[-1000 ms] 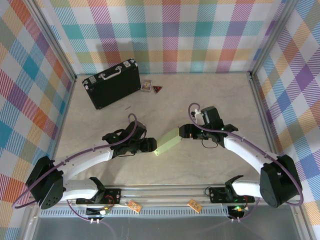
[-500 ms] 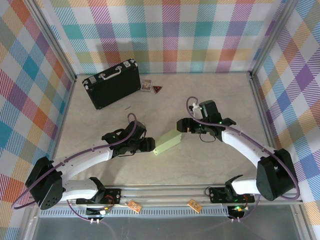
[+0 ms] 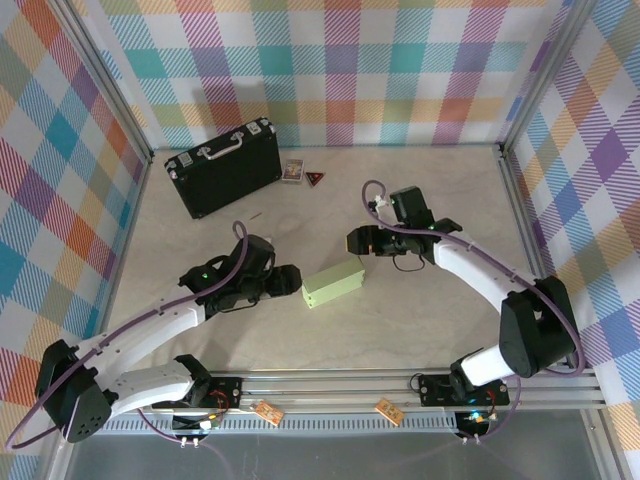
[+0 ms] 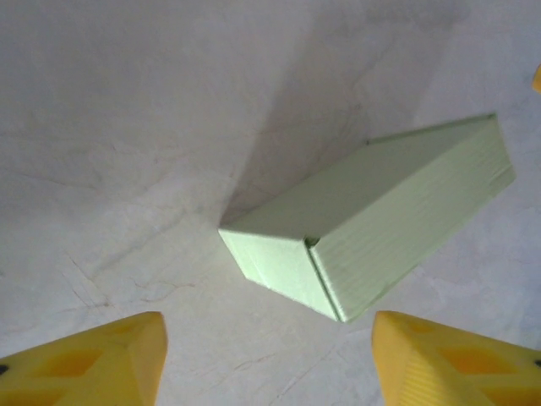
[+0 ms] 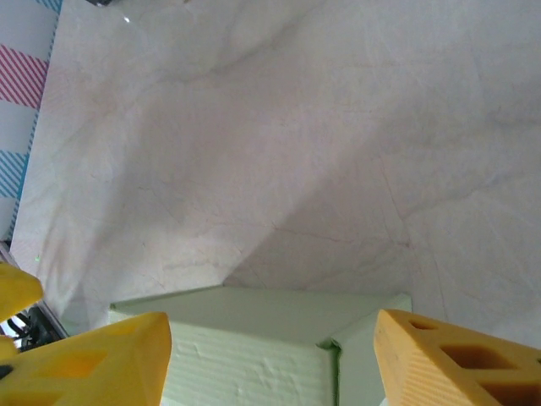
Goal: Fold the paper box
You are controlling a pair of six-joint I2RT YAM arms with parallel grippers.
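box: the paper box (image 3: 333, 283) looks all folded up and closed, lying flat on the desk (image 3: 420, 200) about mid-way between the two arms

long axis: runs roughly side to side across the desk, with the left end a touch nearer the arm bases and the right end angled toward the back wall

left pincer: the left pincer (image 3: 296, 282) sits just beside the box's left short end, pointing along its length. Its wrist cam has the box ahead and off to one side, not in the gap. It's spread apart, holding nothing.

right pincer: the right pincer (image 3: 357, 241) hangs near the box's right end, on the back-wall side. It's spread apart too, and nothing is clamped. Its wrist cam lines the box end up with the gap, but I can't tell if it's actually touching.

who's closer: pretty even. I'd give it to the left one by a hair.

my guess: folding's basically done, and neither pincer needs more than a small nudge to reach an end.
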